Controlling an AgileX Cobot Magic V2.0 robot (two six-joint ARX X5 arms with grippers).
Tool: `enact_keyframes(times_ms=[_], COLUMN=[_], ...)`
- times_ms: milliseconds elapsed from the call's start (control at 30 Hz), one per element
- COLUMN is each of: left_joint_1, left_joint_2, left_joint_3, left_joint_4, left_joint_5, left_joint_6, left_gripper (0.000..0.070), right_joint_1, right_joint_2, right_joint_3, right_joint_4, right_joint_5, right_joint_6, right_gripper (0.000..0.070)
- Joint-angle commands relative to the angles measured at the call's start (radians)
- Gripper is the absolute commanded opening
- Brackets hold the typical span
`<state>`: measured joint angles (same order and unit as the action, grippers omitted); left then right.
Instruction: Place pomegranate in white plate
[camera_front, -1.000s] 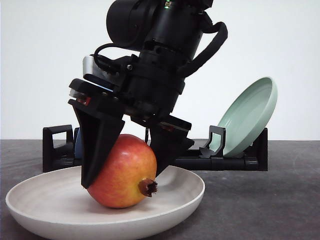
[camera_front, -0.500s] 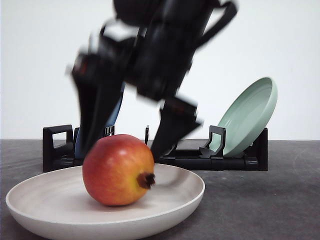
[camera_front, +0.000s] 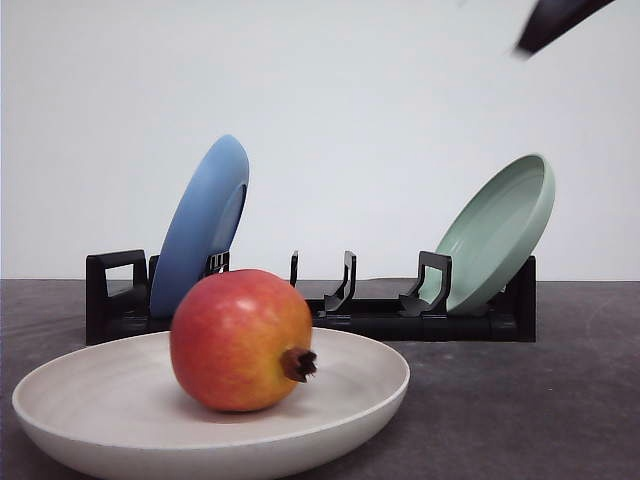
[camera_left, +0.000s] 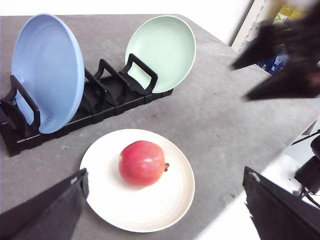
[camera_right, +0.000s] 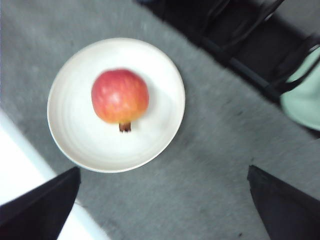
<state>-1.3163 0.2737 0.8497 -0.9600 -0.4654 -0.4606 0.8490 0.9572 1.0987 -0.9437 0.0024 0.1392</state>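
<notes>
You are looking at a round, glossy red-to-orange pomegranate (camera_front: 240, 340) resting inside the wide, shallow off-white matte plate (camera_front: 90, 395) on a dark grey table (camera_front: 520, 400). Its dark crown tip points sideways toward the robot's right. Nothing touches it. Behind the plate, a black slotted plastic rack (camera_front: 370, 315) holds a blue plate (camera_front: 200, 225) and a pale green plate (camera_front: 497, 232), both leaning on edge. Both wrist views look down on the fruit from well above, and each gripper, left (camera_left: 165, 210) and right (camera_right: 162, 205), has its fingers spread wide apart, holding nothing. No readable writing or labels show anywhere.
</notes>
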Motion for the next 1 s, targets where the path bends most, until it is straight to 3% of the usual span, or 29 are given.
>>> enact_keyframes(times_ms=[0, 200, 433, 467, 500, 533, 567, 600, 633, 733, 967], left_joint_1=[-0.013, -0.014, -0.013, -0.014, -0.013, -0.013, -0.014, -0.013, -0.013, -0.013, -0.014], left_joint_2=[0.003, 0.003, 0.003, 0.003, 0.003, 0.003, 0.003, 0.003, 0.003, 0.003, 0.003], left_joint_3=[0.006, 0.006, 0.006, 0.006, 0.006, 0.006, 0.006, 0.006, 0.006, 0.006, 0.006], left_joint_4=[0.011, 0.011, 0.012, 0.012, 0.012, 0.011, 0.011, 0.010, 0.011, 0.011, 0.010], left_joint_5=[-0.012, -0.014, -0.014, -0.014, -0.014, -0.014, -0.014, -0.014, -0.016, -0.053, -0.060], left_joint_6=[0.007, 0.037, 0.037, 0.037, 0.037, 0.037, 0.037, 0.040, 0.041, 0.040, 0.041], left_gripper=[0.0589, 0.0589, 0.0586, 0.0571, 0.0512, 0.0392, 0.0215, 0.0050, 0.0008, 0.0000, 0.0000], right_joint_1=[0.010, 0.010, 0.010, 0.010, 0.010, 0.010, 0.010, 0.010, 0.011, 0.012, 0.012], right_joint_2=[-0.083, -0.374, -0.544, -0.549, -0.550, -0.550, -0.549, -0.547, -0.546, -0.533, -0.535], right_joint_3=[-0.040, -0.242, -0.347, -0.347, -0.347, -0.347, -0.347, -0.347, -0.347, -0.347, -0.347], right_joint_4=[0.030, 0.167, 0.235, 0.239, 0.244, 0.247, 0.247, 0.247, 0.248, 0.262, 0.263], right_joint_5=[0.016, 0.068, 0.148, 0.155, 0.156, 0.155, 0.154, 0.148, 0.145, 0.150, 0.153], right_joint_6=[0.022, 0.107, 0.114, 0.113, 0.112, 0.113, 0.115, 0.116, 0.116, 0.117, 0.115], right_gripper=[0.0700, 0.0700, 0.0700, 0.0700, 0.0700, 0.0672, 0.0484, 0.0135, 0.0037, 0.0000, 0.0000])
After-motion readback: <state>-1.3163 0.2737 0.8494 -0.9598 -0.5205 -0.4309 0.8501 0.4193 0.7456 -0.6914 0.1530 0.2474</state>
